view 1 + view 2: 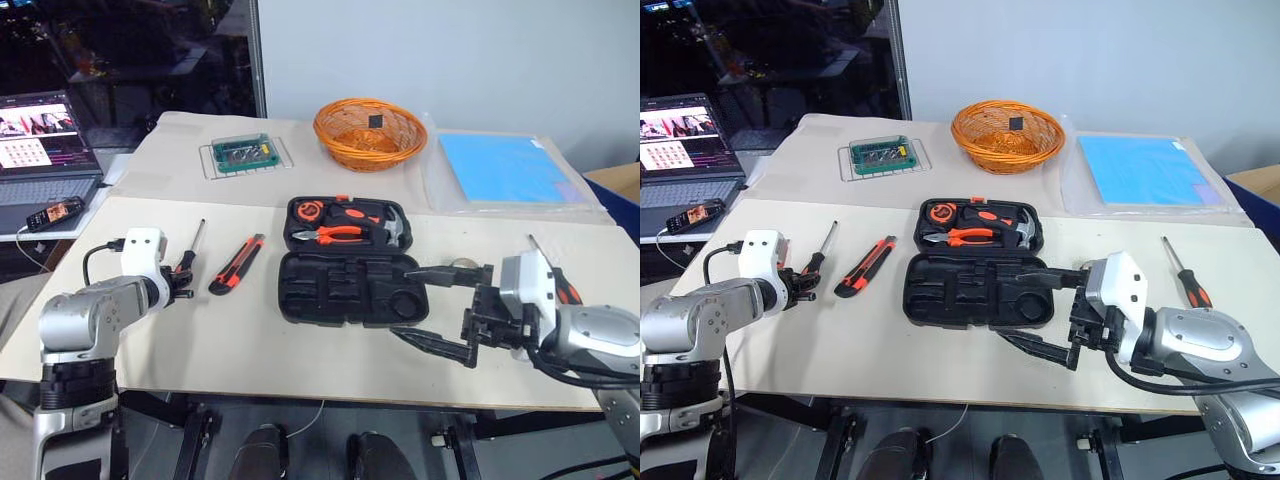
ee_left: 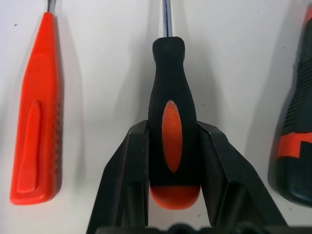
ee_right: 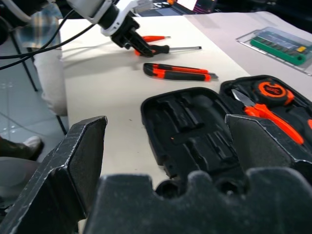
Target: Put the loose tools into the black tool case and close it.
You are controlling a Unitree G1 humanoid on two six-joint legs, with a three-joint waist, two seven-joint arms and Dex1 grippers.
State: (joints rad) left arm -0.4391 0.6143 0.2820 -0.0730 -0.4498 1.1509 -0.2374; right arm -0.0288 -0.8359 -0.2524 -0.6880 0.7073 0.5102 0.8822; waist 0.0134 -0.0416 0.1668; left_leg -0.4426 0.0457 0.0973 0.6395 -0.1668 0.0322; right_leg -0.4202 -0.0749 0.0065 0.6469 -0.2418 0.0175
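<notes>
My left gripper is shut on the handle of a black-and-orange screwdriver that lies on the table left of the case. Its fingers press both sides of the handle. A small all-orange screwdriver lies beside it, and the orange-and-black utility knife lies between it and the case. The black tool case lies open at mid-table. My right gripper hangs open over the case's front right corner. Another screwdriver lies far right. A small beige roll peeks out behind the right gripper.
Pliers, a hammer and a tape measure sit in the case's far half. Behind stand an orange wicker basket, a green box on a wire rack and a blue sheet. A laptop and phone are far left.
</notes>
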